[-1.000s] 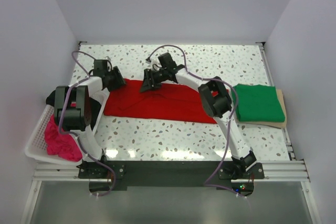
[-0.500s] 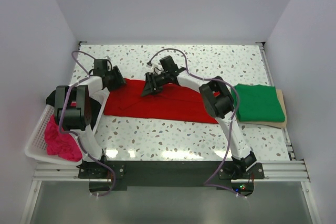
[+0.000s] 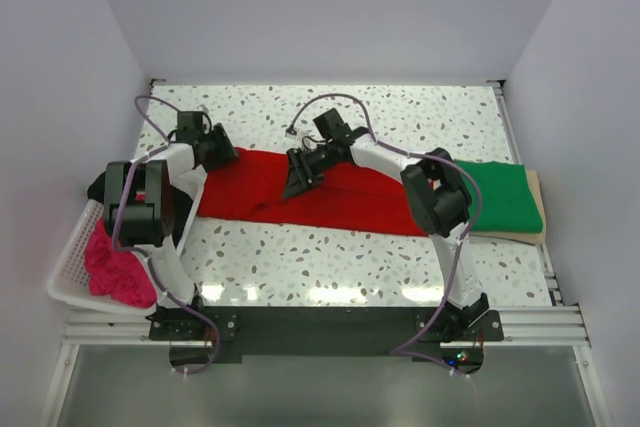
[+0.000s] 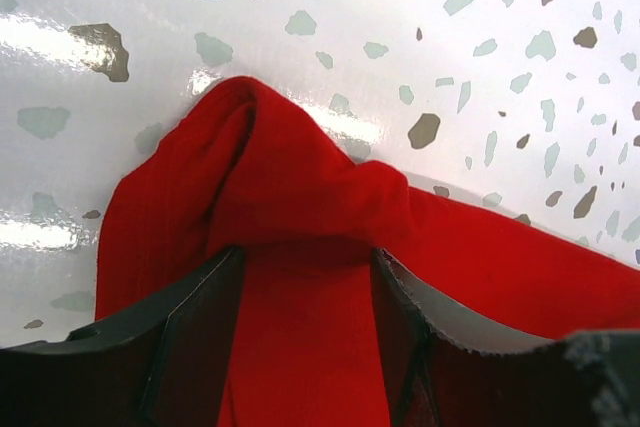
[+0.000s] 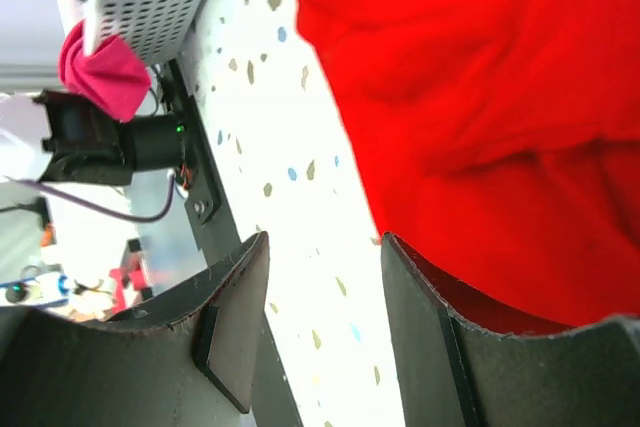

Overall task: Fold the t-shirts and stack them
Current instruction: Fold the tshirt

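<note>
The red t-shirt lies spread across the middle of the table. My left gripper rests low at its far left corner. In the left wrist view its jaws stand apart with red cloth between them and bunched in front. My right gripper is over the shirt's middle, open and empty; the right wrist view shows table between its jaws and the red cloth's edge beside them. The green t-shirt lies folded at the right. The magenta t-shirt is crumpled in the basket.
The white slotted basket sits at the table's left front edge. A tan board lies under the green shirt. A dark shape behind the left arm is unclear. White walls close in the table on three sides.
My right gripper has moved toward the front over the red shirt, and the cloth under it has shifted and spread. The left gripper has stayed at the far left corner.
</note>
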{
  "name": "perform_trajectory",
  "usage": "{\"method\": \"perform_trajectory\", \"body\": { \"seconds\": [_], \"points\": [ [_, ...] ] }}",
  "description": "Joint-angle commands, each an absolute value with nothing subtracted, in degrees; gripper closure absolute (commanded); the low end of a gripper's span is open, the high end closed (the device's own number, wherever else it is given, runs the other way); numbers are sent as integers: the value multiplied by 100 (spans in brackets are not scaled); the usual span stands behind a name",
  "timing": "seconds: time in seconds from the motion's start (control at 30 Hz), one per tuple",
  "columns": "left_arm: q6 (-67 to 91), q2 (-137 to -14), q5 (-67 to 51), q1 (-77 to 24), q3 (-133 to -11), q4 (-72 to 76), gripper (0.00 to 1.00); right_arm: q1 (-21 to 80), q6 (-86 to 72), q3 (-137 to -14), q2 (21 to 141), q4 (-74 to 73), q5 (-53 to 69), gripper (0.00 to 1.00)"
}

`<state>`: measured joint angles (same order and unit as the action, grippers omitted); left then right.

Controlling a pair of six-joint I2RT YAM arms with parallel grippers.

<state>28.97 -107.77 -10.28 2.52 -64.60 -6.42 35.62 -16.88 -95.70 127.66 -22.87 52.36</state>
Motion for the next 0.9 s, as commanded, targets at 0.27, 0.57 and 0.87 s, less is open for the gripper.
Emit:
{"method": "perform_trajectory", "body": {
  "seconds": [0.27,0.57,0.87],
  "points": [
    [2804,-10933,-1063,369,-6530,-650,41,3665,-1177,-10177,12699,-3146,4132,52],
    [2716,-10960,-1186,369,-6574,-738,40,3902,-1652,-10476,13122,-3058,3525,55],
    [2707,-11004,-1345,360,-6592,-721,40,4034,-1995,-10503,13306,-2865,3322,52]
  ]
}}
